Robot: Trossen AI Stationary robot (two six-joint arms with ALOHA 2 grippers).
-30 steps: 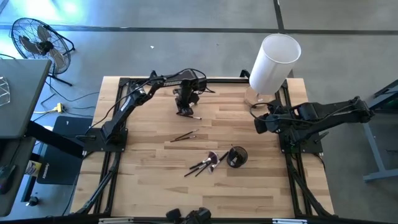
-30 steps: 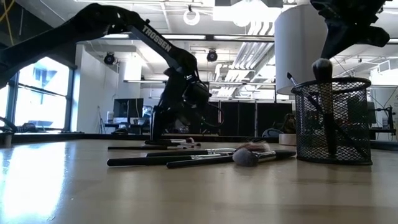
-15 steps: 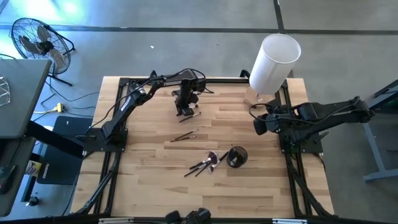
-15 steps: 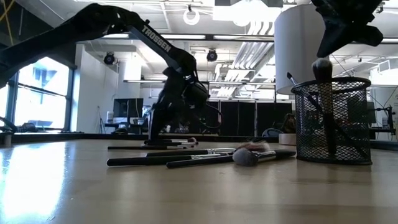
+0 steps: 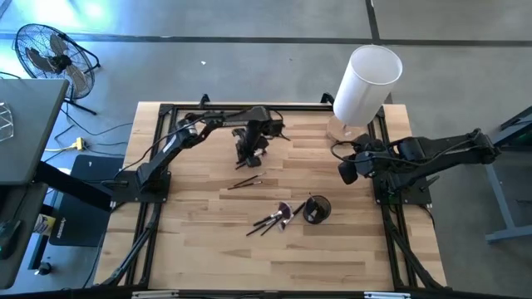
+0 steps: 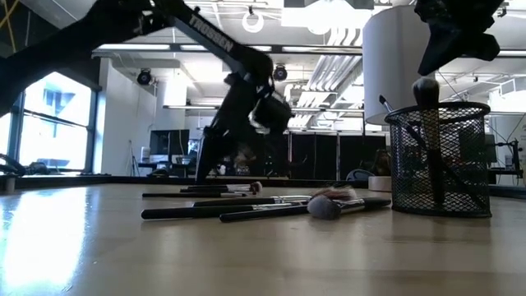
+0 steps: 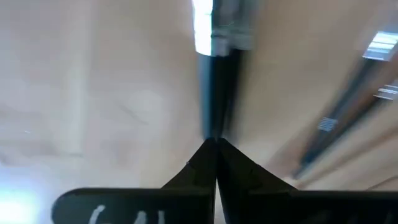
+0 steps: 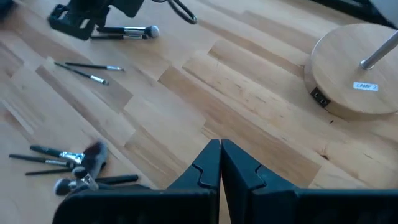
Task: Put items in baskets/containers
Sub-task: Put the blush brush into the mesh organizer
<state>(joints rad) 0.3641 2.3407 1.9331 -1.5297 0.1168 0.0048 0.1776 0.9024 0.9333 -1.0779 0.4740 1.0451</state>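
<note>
My left gripper [image 5: 248, 154] is at the table's far middle, shut on a dark-handled brush [image 8: 124, 31] with a pale bristle tip [image 8: 151, 30]. The black mesh cup [image 5: 317, 208] stands toward the near right and holds a few brushes [image 6: 425, 90]. Two thin brushes [image 5: 247, 180] lie flat mid-table. Several more [image 5: 274, 218] lie in a heap just left of the cup. My right gripper [image 5: 349, 171] hangs shut and empty at the right side, well above the wood. My left gripper pinches the brush's handle at its free end [image 7: 213, 127] between its two fingertips. The fingers slant down from above. The brush runs straight on from the tips, bristles away from them, about level and close to the wood; whether it is lifted clear I cannot tell.
A tall white cylinder [image 5: 366, 83] on a round wooden base [image 8: 354, 68] stands at the far right corner. Black frame rails [image 5: 158, 208] run along the table's left and right sides. Bare wood lies between the left gripper and the two thin brushes.
My left gripper has moved a little toward the table's near edge. Its fingers have shut on the brush.
</note>
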